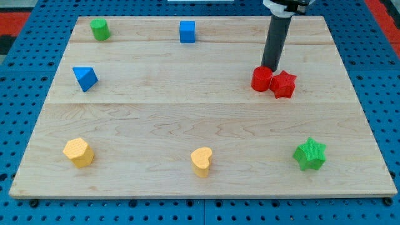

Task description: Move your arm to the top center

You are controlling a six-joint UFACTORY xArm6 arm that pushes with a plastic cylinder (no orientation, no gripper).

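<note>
Pale wooden board (pixel 187 119) with light grain; red, blue, green, yellow blocks; dark rod; blue pegboard surround (pixel 25 81).

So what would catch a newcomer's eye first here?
My tip on the dark rod, touching the red cylinder block, which sits against the red star block at the view's right. Then the green star block at lower right on the pale wooden board.

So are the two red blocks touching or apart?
Touching: the red cylinder and red star sit flush, no board between them. My tip is just behind the cylinder.
</note>
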